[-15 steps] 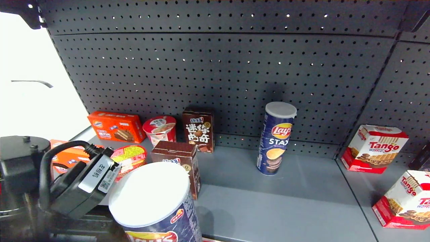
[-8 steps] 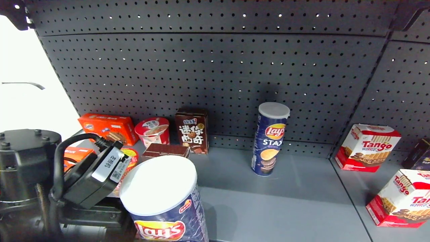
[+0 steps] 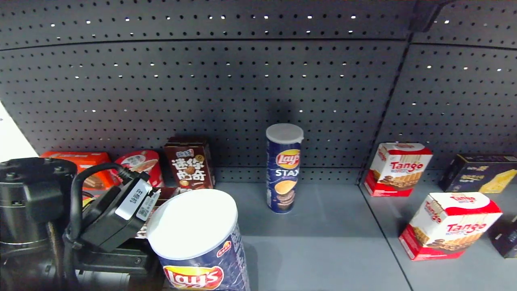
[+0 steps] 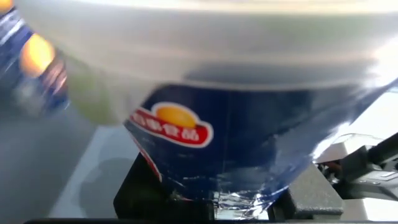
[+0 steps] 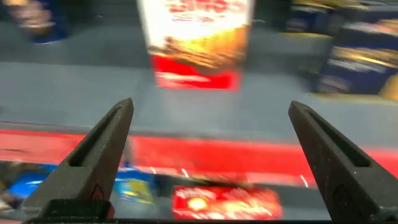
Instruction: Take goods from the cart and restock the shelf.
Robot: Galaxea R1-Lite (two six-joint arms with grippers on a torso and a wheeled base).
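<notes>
The left claw (image 4: 227, 199) is clamped around the lower body of a blue chip can (image 3: 198, 242), held upright at the front edge of the shelf (image 3: 323, 250), toward its left end. The can's white lid is on, so its contents cannot be seen. The right claw (image 5: 211, 106) is spread wide with nothing between its fingers, low in front of the shelf's red edge strip (image 5: 261, 155). It faces a white-and-red wafer box (image 5: 196, 40); which of the shelf's two this is, I cannot tell.

A second can (image 3: 284, 167), in the same blue wrapper and also lidded, stands upright near the back of the shelf, well apart from the held one. To its left along the back stand a closed brown box (image 3: 189, 167), a red cup (image 3: 139, 163) with its top sealed, and an orange box (image 3: 80, 161). Goods in front of these are mostly hidden behind the left arm (image 3: 60, 210).

In the right bay a back wafer box (image 3: 398, 169) stands by the panel and a front wafer box (image 3: 450, 224) sits nearer the edge, turned at an angle; both are closed. A dark box with a yellow picture (image 3: 476, 171) lies beside the back one, and another dark box (image 3: 505, 242) is cut off at the edge. Below the strip, a blue packet (image 5: 134, 186) and a red packet (image 5: 227, 202) are too blurred to identify.

The shelf is plain grey metal, backed by a dark pegboard panel (image 3: 242, 89), with a seam (image 3: 383, 238) dividing the two bays
</notes>
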